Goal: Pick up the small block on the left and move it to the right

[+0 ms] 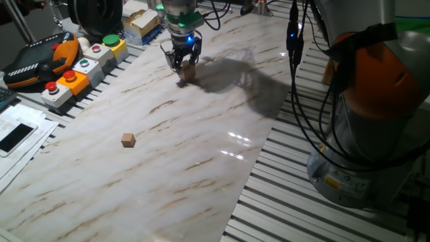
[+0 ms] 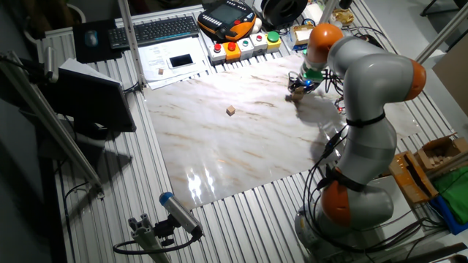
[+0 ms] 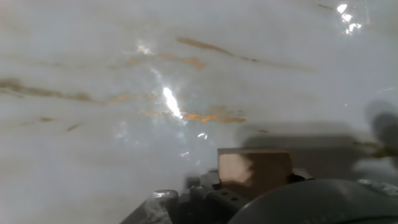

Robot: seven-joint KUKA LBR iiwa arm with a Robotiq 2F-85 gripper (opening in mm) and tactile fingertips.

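The small block (image 1: 189, 72) is a pale beige wooden cube at the far side of the marble table (image 1: 201, 161). My gripper (image 1: 183, 66) stands over it, its fingers closed on the block's sides. The block sits at or just above the tabletop; I cannot tell which. The hand view shows the block (image 3: 254, 169) close up between the fingers. The other fixed view shows the gripper (image 2: 298, 89) and the block (image 2: 295, 96) at the table's far right. A tinier orange-tan cube (image 1: 128, 140) lies alone on the table (image 2: 230, 110).
Button boxes (image 1: 74, 74) and an orange teach pendant (image 1: 40, 60) line the table's left edge. Papers and a phone (image 1: 17, 138) lie beyond it. The arm's base (image 1: 376, 121) and cables (image 1: 302, 87) stand on the slatted bench to the right. A keyboard (image 2: 161, 29) is further back.
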